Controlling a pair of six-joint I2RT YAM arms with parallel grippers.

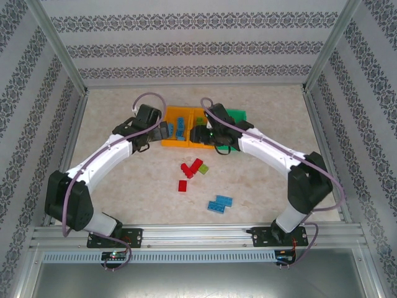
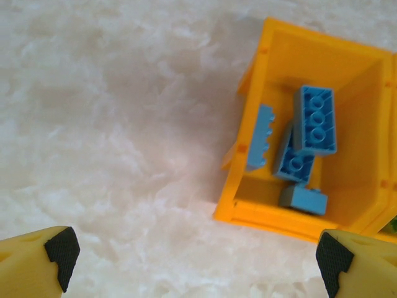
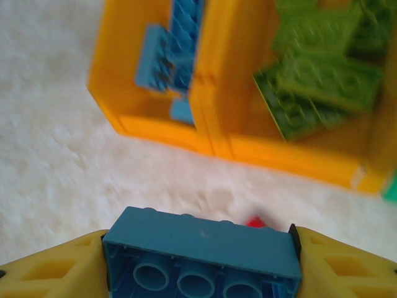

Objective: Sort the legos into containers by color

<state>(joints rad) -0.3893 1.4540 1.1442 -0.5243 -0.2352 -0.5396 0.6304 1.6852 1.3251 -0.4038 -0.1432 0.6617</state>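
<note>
Left gripper [image 2: 197, 266]: fingers wide apart, empty, lower frame edge.
Right gripper [image 3: 201, 264]: gripping blue brick [image 3: 198, 239], bottom centre.
Orange bin [image 2: 350, 62]: blue bricks [image 2: 315, 121] inside, right side.

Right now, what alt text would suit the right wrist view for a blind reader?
A sky-blue brick, underside toward the camera, is clamped between the yellow fingers. Beyond it, on a pale table, stand two orange bins: the left bin holds blue bricks, the right bin green bricks.

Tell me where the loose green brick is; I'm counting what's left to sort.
Top view: the green brick lies just right of the red brick cluster, on the near side of the orange bins.
</note>
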